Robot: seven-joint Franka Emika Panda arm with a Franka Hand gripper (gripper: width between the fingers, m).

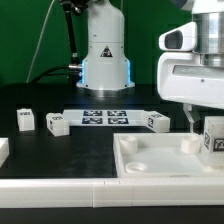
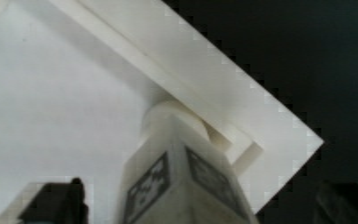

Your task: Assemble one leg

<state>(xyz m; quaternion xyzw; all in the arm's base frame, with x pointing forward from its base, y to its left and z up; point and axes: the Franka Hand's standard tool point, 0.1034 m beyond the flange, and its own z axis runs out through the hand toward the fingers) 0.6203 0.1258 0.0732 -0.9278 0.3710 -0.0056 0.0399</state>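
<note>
At slab (image 1: pixel 150 160) corner, leg (image 1: pixel 213 137) upright betw hand (image 1: pixel 203 128) fingers, hand apart, unclamped

Four legs show: three loose ones (image 1: pixel 25 121) (image 1: pixel 56 123) (image 1: pixel 159 122) and one (image 1: pixel 214 137) at the single white slab (image 1: pixel 150 155), plus one marker board (image 1: pixel 105 117).

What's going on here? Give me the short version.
The Panda arm's end effector is over one corner of the large white slab, where a leg stands upright. In the wrist view its jaws stand apart on either side of that leg, not gripping it. Three more legs wait loose on the black table.
</note>
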